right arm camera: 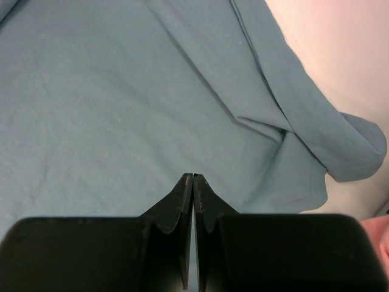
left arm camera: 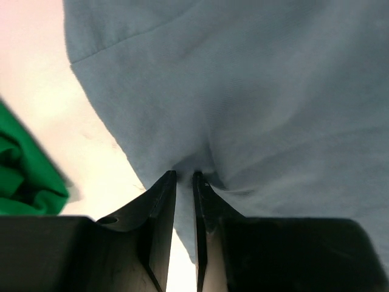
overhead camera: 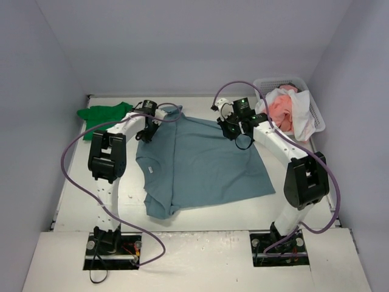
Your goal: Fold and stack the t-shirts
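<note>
**A:** What lies nearest the arm bases?

**B:** Bare white table point(overhead camera: 79, 201), then the blue-grey t-shirt point(overhead camera: 203, 164), spread flat over the middle of the table. One sleeve points toward the near edge on the left side, and the collar faces the left edge.

**A:** Is it smooth?

**B:** Mostly. The right wrist view shows a few long creases and a folded-over flap at the edge of the cloth.

**A:** And the left claw?

**B:** The left claw point(left arm camera: 184, 175) sits at the shirt's far left part, grasping the blue-grey t-shirt. The cloth puckers into the narrow slot between its fingertips point(left arm camera: 164, 188).

**A:** The right one?

**B:** The right claw point(right arm camera: 192, 176) is at the shirt's far right part. It is clenched, its two fingers pressed flat together right over the cloth. Whether any fabric is caught between them I cannot tell.

**A:** What lies beyond them?

**B:** At the far left corner of the table a green t-shirt point(overhead camera: 103, 114) lies crumpled, near the blue-grey one's far left part. At the far right corner stands a white mesh basket point(overhead camera: 270, 81). It holds a salmon pink t-shirt point(overhead camera: 281, 109) and a white t-shirt point(overhead camera: 304, 125) bunched together, the white cloth wrapped around the pink.
</note>
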You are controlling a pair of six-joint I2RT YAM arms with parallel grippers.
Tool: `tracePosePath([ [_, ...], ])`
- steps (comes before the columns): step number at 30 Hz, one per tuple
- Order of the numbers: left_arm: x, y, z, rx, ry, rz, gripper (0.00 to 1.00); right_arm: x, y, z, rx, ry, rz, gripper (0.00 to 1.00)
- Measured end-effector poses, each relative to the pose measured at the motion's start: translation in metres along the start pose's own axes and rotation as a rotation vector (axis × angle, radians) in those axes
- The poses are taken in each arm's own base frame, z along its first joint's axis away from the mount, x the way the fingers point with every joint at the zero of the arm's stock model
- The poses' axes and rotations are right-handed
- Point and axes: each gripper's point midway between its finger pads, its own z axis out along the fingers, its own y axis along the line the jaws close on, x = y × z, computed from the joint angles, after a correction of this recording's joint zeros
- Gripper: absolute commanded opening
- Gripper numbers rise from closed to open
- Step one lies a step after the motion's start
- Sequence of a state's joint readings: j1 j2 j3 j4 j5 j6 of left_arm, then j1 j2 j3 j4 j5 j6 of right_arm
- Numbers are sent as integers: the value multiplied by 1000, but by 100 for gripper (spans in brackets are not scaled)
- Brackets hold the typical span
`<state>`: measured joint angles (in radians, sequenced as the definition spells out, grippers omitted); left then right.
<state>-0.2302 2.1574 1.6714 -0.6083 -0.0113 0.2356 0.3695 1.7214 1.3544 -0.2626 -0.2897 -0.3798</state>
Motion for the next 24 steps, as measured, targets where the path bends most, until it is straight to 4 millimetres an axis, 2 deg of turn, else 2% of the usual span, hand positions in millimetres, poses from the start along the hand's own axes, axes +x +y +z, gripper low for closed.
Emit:
tracePosePath([
  [10,-12,56,15,-223,27,28,14,5,5,2,-20,7,24,0],
  [19,-54,120,40,-381,7,16,15,7,15,5,-58,9,32,0],
  [22,-65,133,45,-408,-6,7,16,13,21,11,-83,30,25,0],
  [24,-67,135,46,-411,-6,6,16,22,29,19,-113,65,14,0],
])
